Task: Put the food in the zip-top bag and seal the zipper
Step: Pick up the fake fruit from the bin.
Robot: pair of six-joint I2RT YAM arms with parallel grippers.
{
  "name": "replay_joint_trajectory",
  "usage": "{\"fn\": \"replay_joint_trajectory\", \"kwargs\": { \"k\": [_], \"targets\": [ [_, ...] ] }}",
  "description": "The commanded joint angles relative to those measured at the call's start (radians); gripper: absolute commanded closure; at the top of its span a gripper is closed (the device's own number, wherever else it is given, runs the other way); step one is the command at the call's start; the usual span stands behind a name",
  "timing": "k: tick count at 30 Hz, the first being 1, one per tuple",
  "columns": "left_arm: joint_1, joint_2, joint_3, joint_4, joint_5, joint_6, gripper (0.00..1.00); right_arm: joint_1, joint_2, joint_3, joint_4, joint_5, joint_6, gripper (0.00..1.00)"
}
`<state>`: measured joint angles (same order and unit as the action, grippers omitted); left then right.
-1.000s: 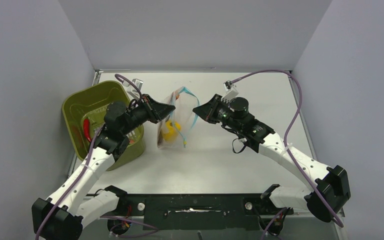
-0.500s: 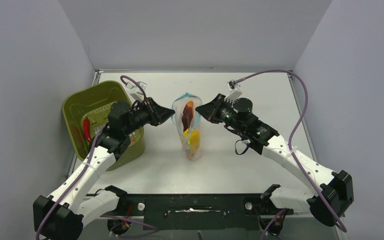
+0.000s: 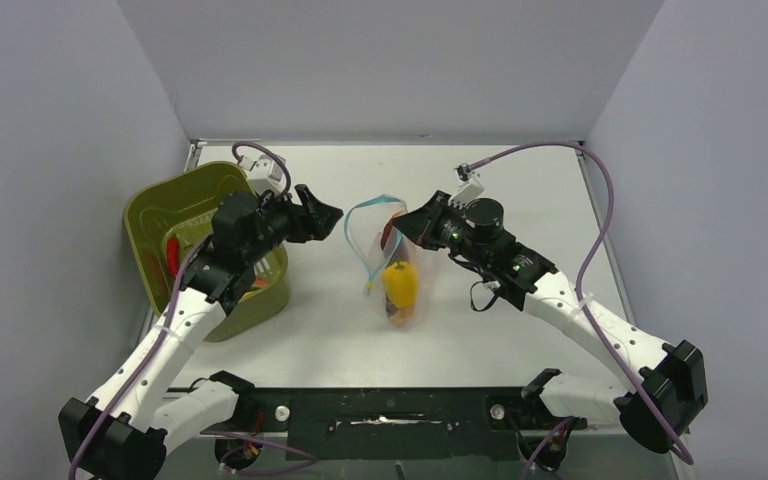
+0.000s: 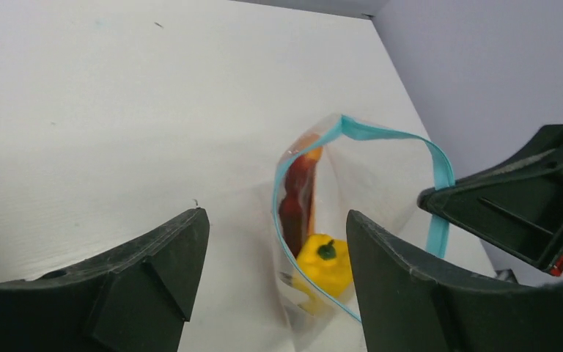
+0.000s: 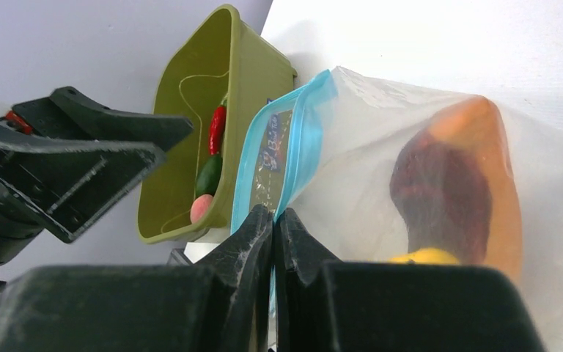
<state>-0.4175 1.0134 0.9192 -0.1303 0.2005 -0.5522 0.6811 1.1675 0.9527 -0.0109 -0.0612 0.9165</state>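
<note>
Top view: the zip-top bag (image 3: pixel 392 262) hangs mid-frame between both grippers, long axis top to bottom. Its zipper (image 3: pixel 356 245) loop gapes toward the left gripper (image 3: pixel 326 214), which sits just left of it. The right gripper (image 3: pixel 401 224) is on the right lip.
Left wrist: our jaws stand wide and empty, with the yellow pepper (image 4: pixel 326 264) in the bag ahead.
Right wrist: the jaws are clamped on the zipper. More food (image 5: pixel 218 126) lies in the olive bin (image 5: pixel 183 125), upper left.

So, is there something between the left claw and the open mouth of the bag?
Nothing visible. The open left claw faces the zip-top bag with only table surface between them. The right claw, shut on the blue zipper edge, is at the far side, not in the path.
</note>
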Motion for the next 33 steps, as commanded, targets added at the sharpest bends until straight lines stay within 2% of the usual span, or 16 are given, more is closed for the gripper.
{"fn": "replay_joint_trajectory", "kwargs": {
  "k": [1, 5, 8, 14, 24, 33],
  "targets": [
    [0.0, -0.013, 0.095, -0.084, -0.197, 0.088, 0.31, -0.008, -0.037, -0.005, 0.082, -0.003, -0.016, 1.0],
    [0.021, -0.009, 0.127, -0.144, -0.337, 0.116, 0.29, -0.013, -0.043, -0.026, 0.093, -0.015, -0.013, 1.0],
    [0.079, -0.003, 0.145, -0.191, -0.404, 0.118, 0.29, -0.019, -0.048, -0.036, 0.093, -0.023, -0.016, 1.0],
    [0.285, -0.027, 0.112, -0.202, -0.368, 0.064, 0.33, -0.045, -0.059, -0.04, 0.088, -0.046, -0.032, 1.0],
    [0.543, 0.023, -0.01, -0.201, -0.366, -0.016, 0.39, -0.072, -0.08, -0.049, 0.089, -0.069, -0.062, 1.0],
    [0.607, 0.096, -0.084, -0.215, -0.428, -0.072, 0.32, -0.081, -0.077, -0.042, 0.047, -0.086, -0.094, 1.0]
  ]
}}
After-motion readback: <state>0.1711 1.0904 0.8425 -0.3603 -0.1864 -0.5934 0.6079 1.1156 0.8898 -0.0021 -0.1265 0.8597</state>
